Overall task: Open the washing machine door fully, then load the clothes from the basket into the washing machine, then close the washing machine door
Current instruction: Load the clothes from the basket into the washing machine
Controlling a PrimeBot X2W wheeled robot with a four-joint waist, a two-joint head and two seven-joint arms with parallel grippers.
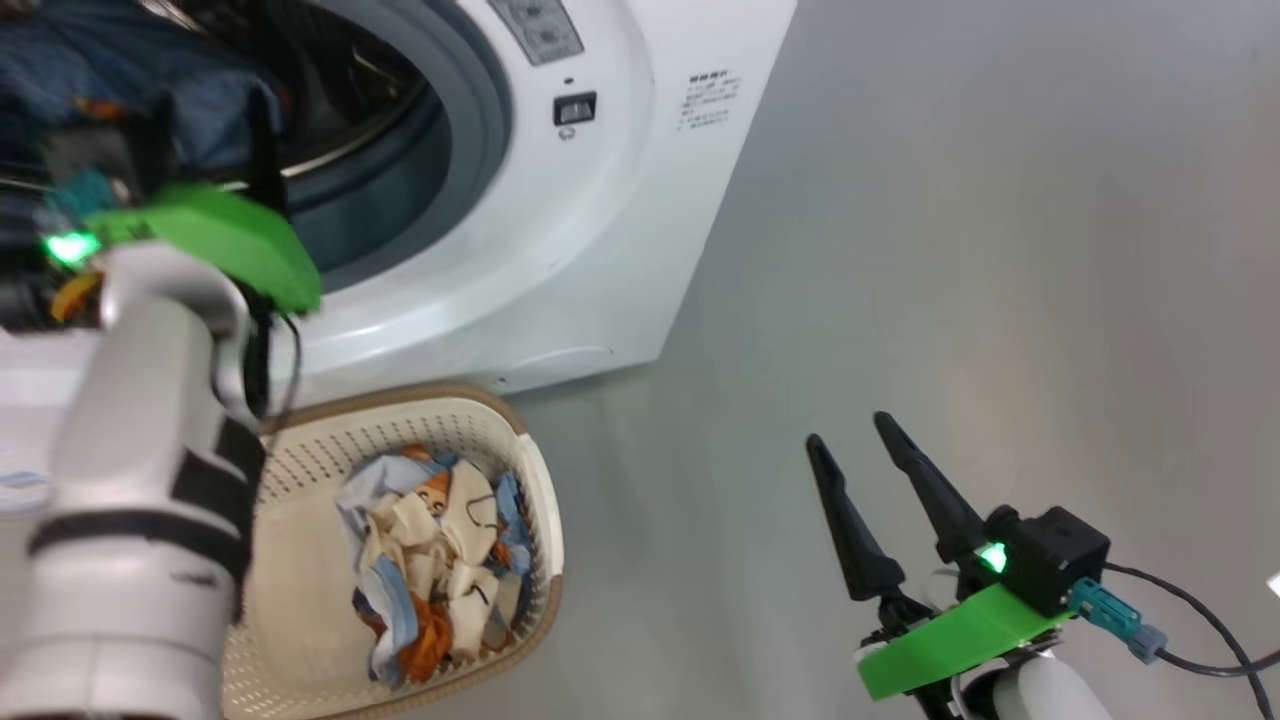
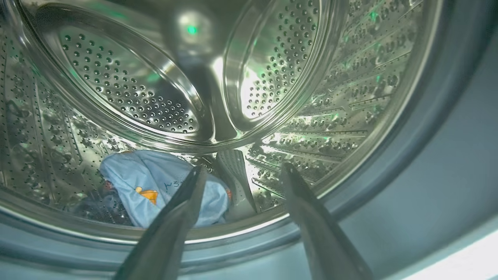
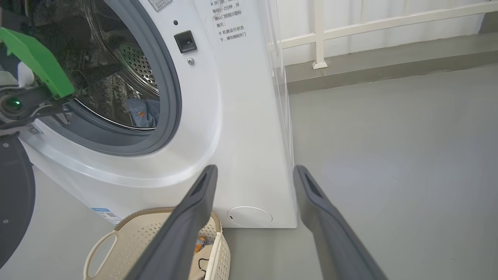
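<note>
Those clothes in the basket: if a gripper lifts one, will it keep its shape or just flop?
Probably floppy: the clothes lie crumpled in soft folds. They look tangled together, so lifting one may drag others along. Likely light too: the fabric looks thin, like the blue garment slumped in the drum.
</note>
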